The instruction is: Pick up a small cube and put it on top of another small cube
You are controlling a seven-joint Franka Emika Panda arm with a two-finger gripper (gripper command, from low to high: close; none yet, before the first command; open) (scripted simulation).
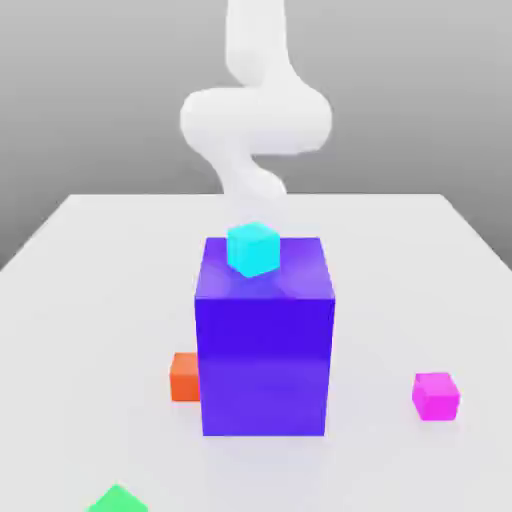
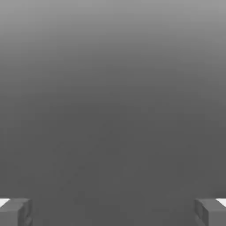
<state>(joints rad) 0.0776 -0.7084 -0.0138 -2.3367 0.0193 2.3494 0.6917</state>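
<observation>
The magenta cube (image 1: pixel 436 397) lies well apart from the open hand (image 2: pixel 113 212).

So there's this big blue-purple block (image 1: pixel 265 350) standing upright pretty much mid-table, easily the chunkiest thing around. Its front is a deep, solid blue-purple, and the top face looks a bit lighter in patches. There's a little cyan cube (image 1: pixel 253 250) up there too, overlapping the block's top face in the exterior view, turned so an edge kinda faces us. Then you've got an orange-red cube (image 1: pixel 185 378) over on the exterior view's left of the block, partly hidden behind it. Table (image 1: pixel 100 300) itself is plain pale white-grey, and the backdrop (image 1: pixel 90 110) past it is just grey.
</observation>
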